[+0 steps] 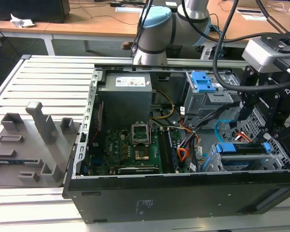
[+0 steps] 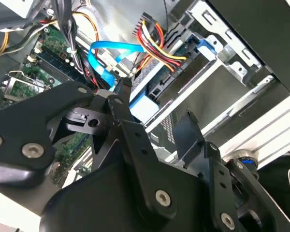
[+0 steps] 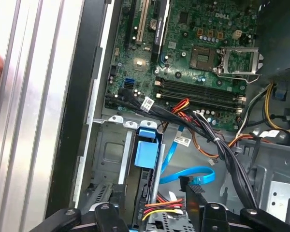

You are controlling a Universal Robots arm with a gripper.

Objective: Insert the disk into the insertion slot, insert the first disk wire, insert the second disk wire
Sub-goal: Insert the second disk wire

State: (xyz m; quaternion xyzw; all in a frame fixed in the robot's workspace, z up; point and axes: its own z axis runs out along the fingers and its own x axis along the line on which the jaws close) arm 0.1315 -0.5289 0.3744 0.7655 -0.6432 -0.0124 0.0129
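Inspected in both wrist views and the exterior view.

- Gripper (image 3: 157, 199): spread wide, nothing clamped; poised over the drive end of the case.
- Disk (image 3: 147, 153): seated in the insertion slot (image 3: 106, 164), long axis along the cage, blue carrier end toward the motherboard (image 3: 193, 63).
- Orange, red and yellow wire bundle (image 2: 157, 41): appears plugged into the disk's end, directly between the fingers.
- Second disk wire (image 3: 193, 175): looped loose beside the disk; dark plug (image 3: 186, 182) free, not mated.
- Governing relation: plug just beside one finger (image 3: 196, 197), on the side toward the bundle, at the edge of the gap. Contact between plug and finger cannot be told.
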